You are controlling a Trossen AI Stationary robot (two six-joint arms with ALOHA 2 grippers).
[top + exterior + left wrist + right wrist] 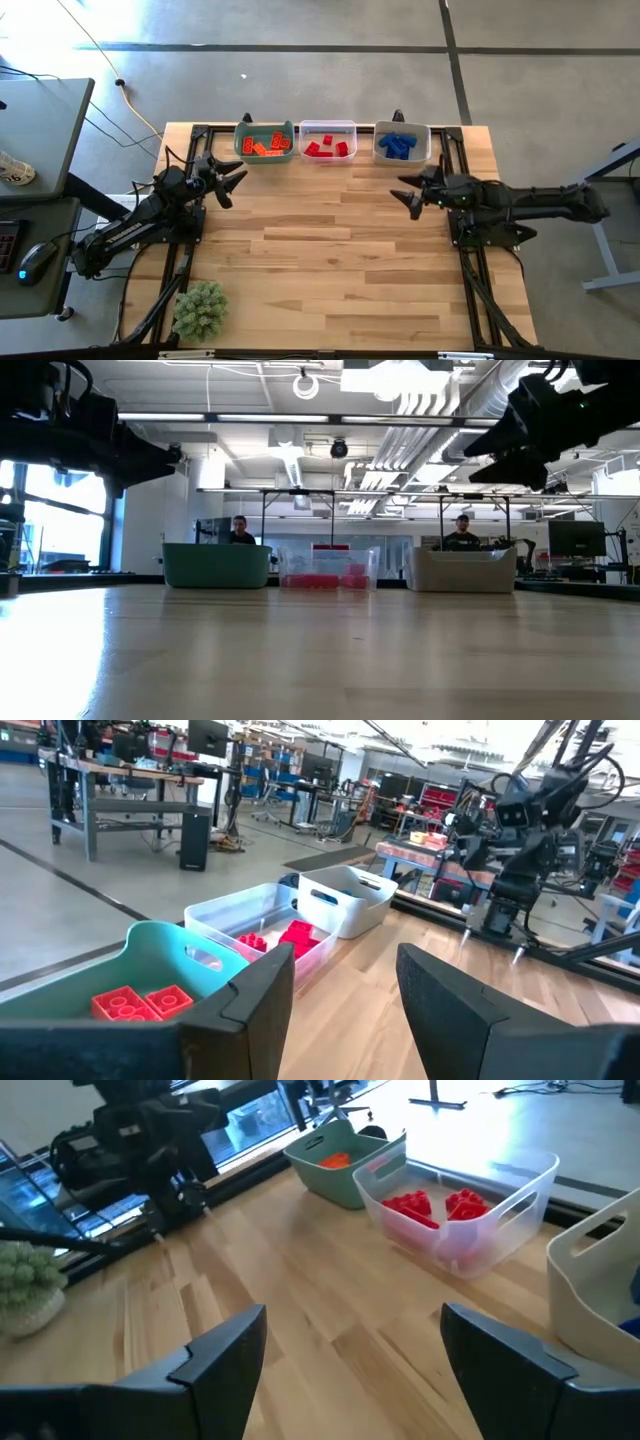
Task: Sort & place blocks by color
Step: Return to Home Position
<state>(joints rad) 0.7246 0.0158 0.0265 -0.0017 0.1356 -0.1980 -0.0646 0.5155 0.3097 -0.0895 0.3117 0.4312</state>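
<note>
Left gripper (232,185) and right gripper (406,196) released, empty — studded plastic blocks (322,149) fill three bins (328,124) at the table's (330,260) far edge, blue ones indistinct.

The orange blocks (266,146) are seen heaped in the green bin (264,127), the red blocks (327,148) in the transparent bin (328,124) beside it. The blue blocks (397,146), seemingly jumbled, are held in the white bin (402,126).

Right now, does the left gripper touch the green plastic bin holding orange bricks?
Apart. In the low view the left gripper hangs well above the green plastic bin, open air between them.
</note>
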